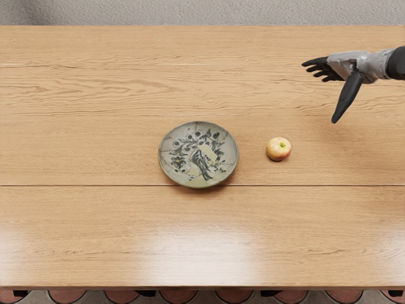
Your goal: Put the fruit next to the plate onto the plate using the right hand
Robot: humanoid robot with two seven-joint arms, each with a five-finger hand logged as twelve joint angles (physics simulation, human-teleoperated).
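While right hand (334, 76) hovers spread, empty, apple (278, 149) sits beside plate (198, 154); reach step, next descend, grasp.

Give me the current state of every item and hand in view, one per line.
apple: resting on the table, right of the plate, apart from it, not held.
plate: flat on the table, no fruit on it.
right hand: open, holding nothing, beyond and right of the apple, not touching it.
left hand: not in view.
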